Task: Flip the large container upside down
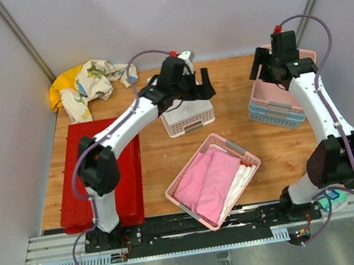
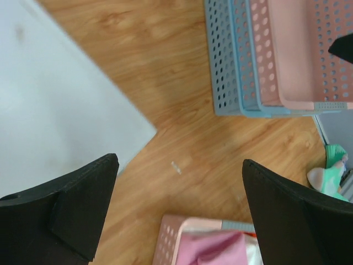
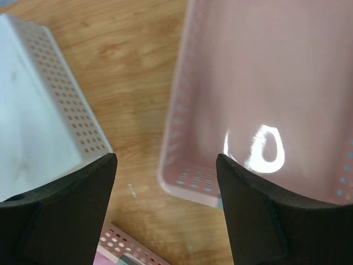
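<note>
left hand [image 2: 179, 163] apart, empty, over white basket [image 1: 185, 121] | right hand [image 3: 165, 160] apart, by pink basket [image 3: 265, 83] | large container [image 1: 67, 188] table-left

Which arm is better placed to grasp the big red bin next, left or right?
Left. The red bin lies at the far left, right beside the left arm's base. The left fingers are open over the white basket; the right fingers, also open, hang over the stacked baskets far right.

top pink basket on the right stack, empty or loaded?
Empty where visible: the pink basket shows a bare glossy floor in the right wrist view.
</note>
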Robot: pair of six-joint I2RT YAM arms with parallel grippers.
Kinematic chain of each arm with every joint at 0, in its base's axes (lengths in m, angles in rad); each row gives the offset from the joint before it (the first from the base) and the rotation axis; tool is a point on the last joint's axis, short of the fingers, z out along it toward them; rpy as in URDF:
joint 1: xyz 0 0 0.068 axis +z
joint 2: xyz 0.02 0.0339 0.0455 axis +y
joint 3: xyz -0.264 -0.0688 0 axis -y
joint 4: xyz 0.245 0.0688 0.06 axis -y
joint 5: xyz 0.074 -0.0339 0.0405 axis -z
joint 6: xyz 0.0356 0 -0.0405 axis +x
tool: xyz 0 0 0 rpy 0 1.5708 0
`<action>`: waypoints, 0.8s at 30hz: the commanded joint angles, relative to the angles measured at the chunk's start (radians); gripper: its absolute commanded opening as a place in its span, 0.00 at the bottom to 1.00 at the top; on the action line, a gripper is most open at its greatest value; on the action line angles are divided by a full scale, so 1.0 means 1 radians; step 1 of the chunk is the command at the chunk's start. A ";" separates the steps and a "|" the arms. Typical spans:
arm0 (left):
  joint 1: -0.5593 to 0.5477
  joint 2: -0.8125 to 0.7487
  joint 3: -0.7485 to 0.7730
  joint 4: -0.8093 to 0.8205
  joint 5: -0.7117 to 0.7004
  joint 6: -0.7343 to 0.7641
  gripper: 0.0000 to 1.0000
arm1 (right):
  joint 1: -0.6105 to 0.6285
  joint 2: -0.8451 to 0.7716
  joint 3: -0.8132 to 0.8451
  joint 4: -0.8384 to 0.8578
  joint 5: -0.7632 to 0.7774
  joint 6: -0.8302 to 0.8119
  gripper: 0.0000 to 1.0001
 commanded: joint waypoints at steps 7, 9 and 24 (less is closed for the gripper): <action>-0.056 0.515 0.557 -0.043 0.037 0.066 0.99 | -0.115 -0.049 -0.063 -0.132 0.070 0.012 0.75; -0.052 0.598 0.634 -0.092 0.010 0.075 0.99 | -0.116 -0.048 -0.069 -0.131 0.051 0.020 0.75; 0.133 0.472 0.242 -0.105 -0.076 0.171 0.99 | -0.114 0.032 -0.080 -0.053 -0.170 0.023 0.72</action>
